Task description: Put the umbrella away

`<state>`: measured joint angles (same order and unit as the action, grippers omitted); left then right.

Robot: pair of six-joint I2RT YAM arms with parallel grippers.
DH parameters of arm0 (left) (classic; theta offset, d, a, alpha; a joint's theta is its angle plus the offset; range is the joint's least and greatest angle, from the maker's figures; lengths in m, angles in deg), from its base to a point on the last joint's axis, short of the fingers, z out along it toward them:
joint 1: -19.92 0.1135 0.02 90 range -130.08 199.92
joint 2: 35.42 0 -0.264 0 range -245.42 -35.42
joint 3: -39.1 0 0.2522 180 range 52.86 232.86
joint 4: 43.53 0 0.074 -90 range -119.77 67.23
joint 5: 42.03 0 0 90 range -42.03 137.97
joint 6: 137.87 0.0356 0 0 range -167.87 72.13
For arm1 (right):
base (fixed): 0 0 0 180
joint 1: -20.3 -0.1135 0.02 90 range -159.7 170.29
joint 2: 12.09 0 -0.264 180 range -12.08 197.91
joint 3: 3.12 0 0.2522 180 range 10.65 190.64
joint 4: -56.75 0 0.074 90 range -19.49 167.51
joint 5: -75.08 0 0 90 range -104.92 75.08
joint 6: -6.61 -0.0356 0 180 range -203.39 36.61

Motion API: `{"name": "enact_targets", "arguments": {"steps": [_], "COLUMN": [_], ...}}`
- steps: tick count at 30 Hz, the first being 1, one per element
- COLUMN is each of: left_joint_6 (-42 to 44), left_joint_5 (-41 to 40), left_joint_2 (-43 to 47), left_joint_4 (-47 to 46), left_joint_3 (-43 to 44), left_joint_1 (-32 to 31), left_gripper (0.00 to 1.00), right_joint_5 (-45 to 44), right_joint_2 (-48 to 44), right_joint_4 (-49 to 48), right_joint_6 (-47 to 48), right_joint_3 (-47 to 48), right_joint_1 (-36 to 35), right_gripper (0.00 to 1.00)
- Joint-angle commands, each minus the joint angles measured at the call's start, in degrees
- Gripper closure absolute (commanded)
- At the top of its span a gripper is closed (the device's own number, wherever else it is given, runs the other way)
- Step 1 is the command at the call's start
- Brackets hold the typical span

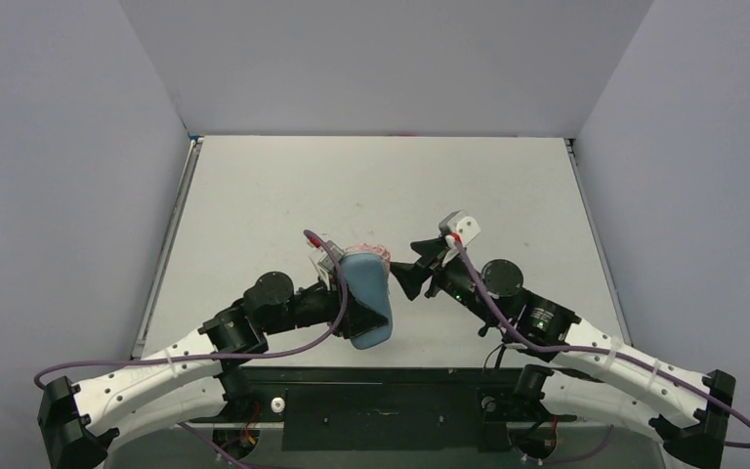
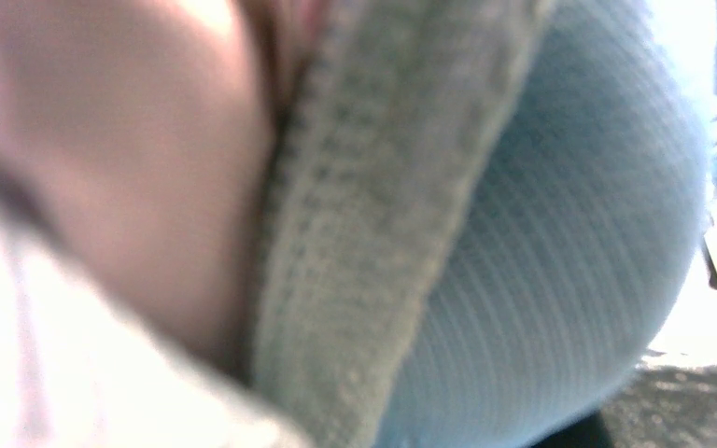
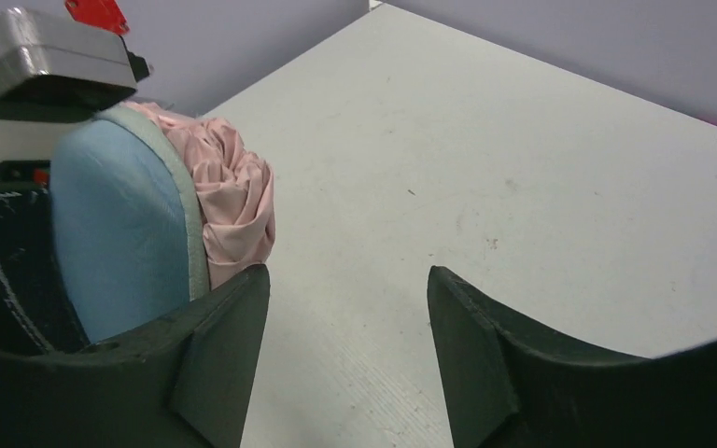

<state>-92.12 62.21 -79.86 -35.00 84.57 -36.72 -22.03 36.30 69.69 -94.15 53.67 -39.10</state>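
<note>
The umbrella (image 1: 371, 251) sat near the middle of the table (image 1: 283, 186), stuffed into the far end of a case (image 1: 366, 301), with only a crumpled bunch of its salmon-pink cloth showing out of the mouth. In the right wrist view that cloth (image 3: 238, 191) hung in soft, loose folds, bulging past the rim; its shaft and handle could not be seen. In the left wrist view the pink (image 2: 149, 168) filled the left side as a smooth blur.

The case (image 3: 117, 243) was a light blue, rounded oblong with a fine ribbed weave (image 2: 569, 261). A pale grey-green knitted band (image 2: 355, 233) edged its opening, pressing against the cloth.

The left gripper (image 1: 342, 305) clasped the case at its sides, its black fingers (image 3: 9, 271) set against the blue shell and holding it tilted.

The right gripper (image 3: 347, 280) stood just to the right of the case, apart from it. Its matte black, wedge-shaped fingers (image 3: 224, 355) were spread wide, with only bare table (image 3: 523, 168) between them. The tabletop was flat, off-white and faintly speckled.
</note>
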Motion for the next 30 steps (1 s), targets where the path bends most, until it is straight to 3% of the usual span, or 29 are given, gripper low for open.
{"name": "enact_targets", "arguments": {"steps": [1, 3, 5, 6, 8, 12, 30], "left_joint_6": [4.3, 4.7, 4.8, 4.7, 4.5, 4.2, 2.9], "left_joint_5": [6.7, 8.6, 9.6, 9.9, 10.5, 10.3, 12.6], "left_joint_2": [0.5, 0.6, 0.9, 1.1, 1.4, 1.4, -0.5], "left_joint_4": [-0.3, -0.8, -1.2, -1.5, -2.2, -2.8, -5.6], "left_joint_3": [5.7, 6.2, 6.5, 6.6, 6.7, 6.5, 6.8], "left_joint_1": [0.7, 0.9, 1.1, 1.2, 1.3, 1.2, 1.4], "left_gripper": [0.85, 0.85, 0.84, 0.85, 0.85, 0.84, 0.84], "right_joint_5": [9.4, 13.3, 16.5, 18.3, 20.4, 24.9, 36.8], "right_joint_2": [-4.8, -6.4, -7.6, -7.9, -8.1, -8.2, -3.8], "right_joint_4": [-0.9, -1.1, -1.6, -1.9, -2.5, -5.3, -12.2], "right_joint_6": [-7.1, -8.8, -10.2, -10.9, -11.8, -13.8, -18.1], "right_joint_3": [0.7, 0.5, 0.1, 0.0, -0.3, -1.2, -3.2], "right_joint_1": [4.0, 6.4, 8.6, 9.1, 10.3, 10.8, 10.8], "right_gripper": [0.41, 0.43, 0.56, 0.68, 0.79, 0.89, 0.92]}}
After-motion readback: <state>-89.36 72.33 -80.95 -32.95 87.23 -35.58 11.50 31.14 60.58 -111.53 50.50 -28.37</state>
